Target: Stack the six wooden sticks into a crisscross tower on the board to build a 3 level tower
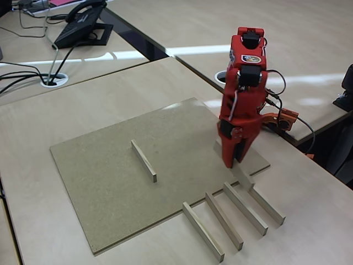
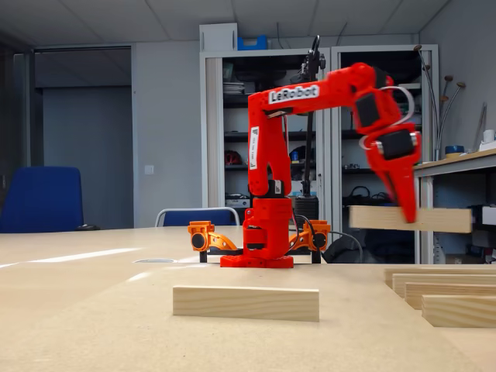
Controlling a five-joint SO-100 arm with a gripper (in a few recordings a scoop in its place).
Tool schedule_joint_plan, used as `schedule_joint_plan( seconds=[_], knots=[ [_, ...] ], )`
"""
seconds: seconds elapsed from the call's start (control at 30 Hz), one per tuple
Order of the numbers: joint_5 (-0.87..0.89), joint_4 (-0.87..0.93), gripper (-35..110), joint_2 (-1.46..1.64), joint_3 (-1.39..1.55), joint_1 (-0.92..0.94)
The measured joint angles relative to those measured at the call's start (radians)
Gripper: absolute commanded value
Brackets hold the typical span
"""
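High fixed view, stick on board: we see one stick point(image 1: 144, 160) lying alone on the board point(image 1: 110, 199), left of the arm, running far-left to near-right.
High fixed view, end effector: the red end effector point(image 1: 234, 157) points down over the board's right edge, pinching a stick point(image 1: 242, 178) whose lower part shows beneath it.
High fixed view, supply: four sticks point(image 1: 231, 221) lie side by side on the desk point(image 1: 309, 221) near the board's right corner, their far ends touching or just over its edge.
Low fixed view, carried stick: the end effector point(image 2: 404, 208) is pressed onto a stick point(image 2: 409, 218) near its middle, held level and well above the desk.
Low fixed view, base stick: the lone stick point(image 2: 246, 303) stands on its long narrow edge in the near middle; the supply point(image 2: 449, 291) sits at the right.
Step, our judgement: we are carrying the second stick of the first layer.
Doing it well: we should swing left, turn the stick parallel to the lone one, leave a gap shorter than a stick's length, lower until it rests on its long narrow edge, then spread the fingers.
Risk: a skewed or too-wide placement would leave the cross layer unsupported.
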Motion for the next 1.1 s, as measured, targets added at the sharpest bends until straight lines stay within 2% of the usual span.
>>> schedule_joint_plan(
  seconds=[0.3,0.6,1.1],
  knots=[
    [-0.339,0.008,0,0.014,0.112,0.313],
    [-0.551,-0.009,0,-0.037,0.189,0.520],
    [-0.693,-0.074,0,-0.146,0.187,0.661]
  ],
)
